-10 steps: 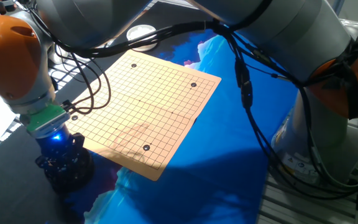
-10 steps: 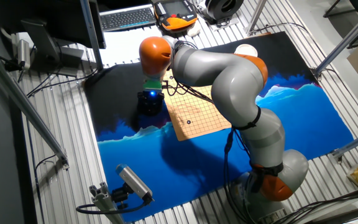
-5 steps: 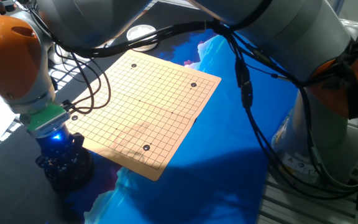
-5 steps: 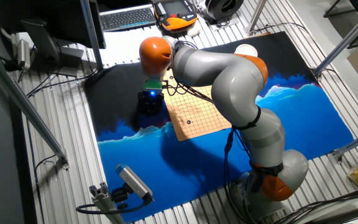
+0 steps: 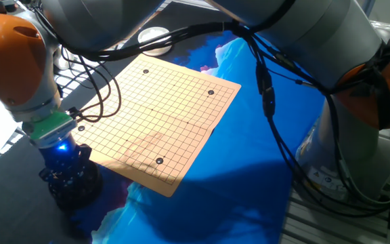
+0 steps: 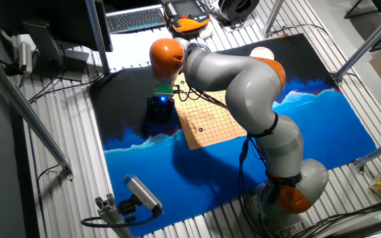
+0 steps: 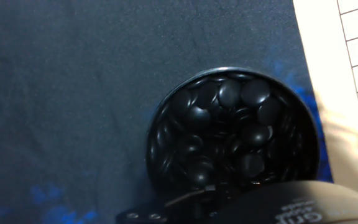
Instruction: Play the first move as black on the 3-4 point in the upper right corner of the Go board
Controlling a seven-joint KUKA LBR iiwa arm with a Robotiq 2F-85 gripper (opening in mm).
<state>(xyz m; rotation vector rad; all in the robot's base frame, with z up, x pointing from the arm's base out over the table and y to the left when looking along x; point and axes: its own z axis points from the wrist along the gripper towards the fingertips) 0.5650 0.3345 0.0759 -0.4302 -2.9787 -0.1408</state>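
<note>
The wooden Go board (image 5: 158, 115) lies on the blue and black mat and carries a few dark dots near its corners. It also shows in the other fixed view (image 6: 207, 116), and its edge shows in the hand view (image 7: 347, 74). A round black bowl of black stones (image 7: 232, 134) stands on the mat beside the board's edge (image 5: 70, 186). My gripper (image 5: 65, 173) hangs straight over this bowl, low down at its rim, with a blue light on the hand. Only the hand's body (image 7: 278, 205) shows in the hand view. The fingertips are hidden, so I cannot tell whether they hold a stone.
A white bowl (image 5: 153, 34) stands past the board's far corner and also shows in the other fixed view (image 6: 262, 53). Cables hang from the arm over the board. A keyboard (image 6: 134, 18) and a pendant lie beyond the mat. The arm's base (image 6: 290, 192) stands at the mat's near side.
The arm's orange joint and green ring have shifted very slightly. The hand stays over the bowl of black stones. The board has not changed.
</note>
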